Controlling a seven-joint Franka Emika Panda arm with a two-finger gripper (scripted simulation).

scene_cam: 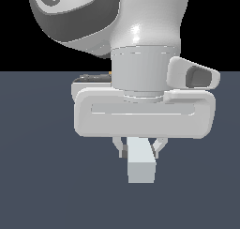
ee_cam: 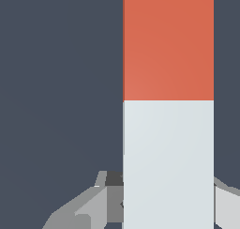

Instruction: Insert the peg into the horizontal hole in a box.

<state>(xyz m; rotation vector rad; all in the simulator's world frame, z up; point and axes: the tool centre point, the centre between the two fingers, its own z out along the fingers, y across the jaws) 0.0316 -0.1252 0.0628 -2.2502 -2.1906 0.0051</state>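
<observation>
White end of the peg (scene_cam: 141,164) sits pinched between the gripper (scene_cam: 139,149) fingers; only a tiny sliver of the box shows behind the arm, and no hole, so keep it level while seeking the hole.

The peg (ee_cam: 168,106) looks smooth and matt in both its orange-red and white parts, the gripper (scene_cam: 139,150) glossy white plastic, the tabletop (scene_cam: 37,176) flat matt slate-blue.

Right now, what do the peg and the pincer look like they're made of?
Peg: flat, matte, untextured solid, orange-red with a white end; sharp square edges, no grain or gloss. Could be painted plastic or wood; a render leaves it open.
Pincer: pale grey fingers under a smooth white body with soft highlights, looks like moulded plastic or painted metal.
</observation>
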